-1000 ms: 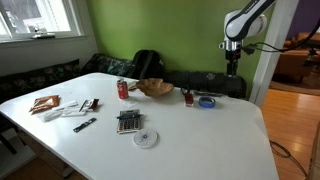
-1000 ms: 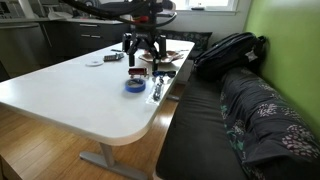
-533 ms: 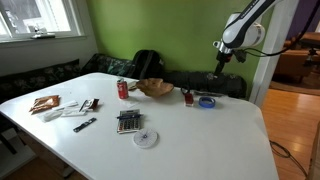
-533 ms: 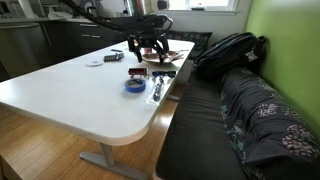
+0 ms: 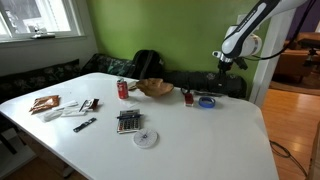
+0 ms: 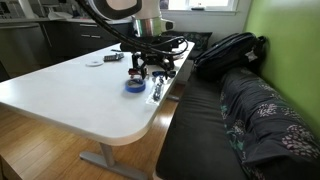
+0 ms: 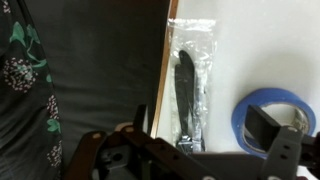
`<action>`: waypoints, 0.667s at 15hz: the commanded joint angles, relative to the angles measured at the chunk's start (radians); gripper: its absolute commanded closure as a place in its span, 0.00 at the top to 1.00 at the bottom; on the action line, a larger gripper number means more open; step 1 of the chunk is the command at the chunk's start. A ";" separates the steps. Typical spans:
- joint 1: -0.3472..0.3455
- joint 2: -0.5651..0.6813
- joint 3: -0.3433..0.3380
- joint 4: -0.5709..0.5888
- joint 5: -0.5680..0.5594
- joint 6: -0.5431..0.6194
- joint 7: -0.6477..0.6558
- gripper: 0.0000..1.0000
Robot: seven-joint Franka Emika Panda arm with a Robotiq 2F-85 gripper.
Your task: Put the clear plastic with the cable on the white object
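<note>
The clear plastic with the cable (image 5: pixel 146 138) lies close to the tool (image 5: pixel 221 65), its jaws apart.

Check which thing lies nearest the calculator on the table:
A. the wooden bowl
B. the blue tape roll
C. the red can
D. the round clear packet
D: in an exterior view the round clear packet lies just beside the calculator, toward the table's near edge, closer than anything else listed.
</note>
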 commanded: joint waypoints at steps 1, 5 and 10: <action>-0.003 0.014 -0.003 0.014 -0.007 -0.016 0.002 1.00; -0.015 0.046 0.019 0.033 0.013 0.020 -0.012 1.00; 0.027 0.094 0.001 0.036 -0.033 0.198 0.052 0.92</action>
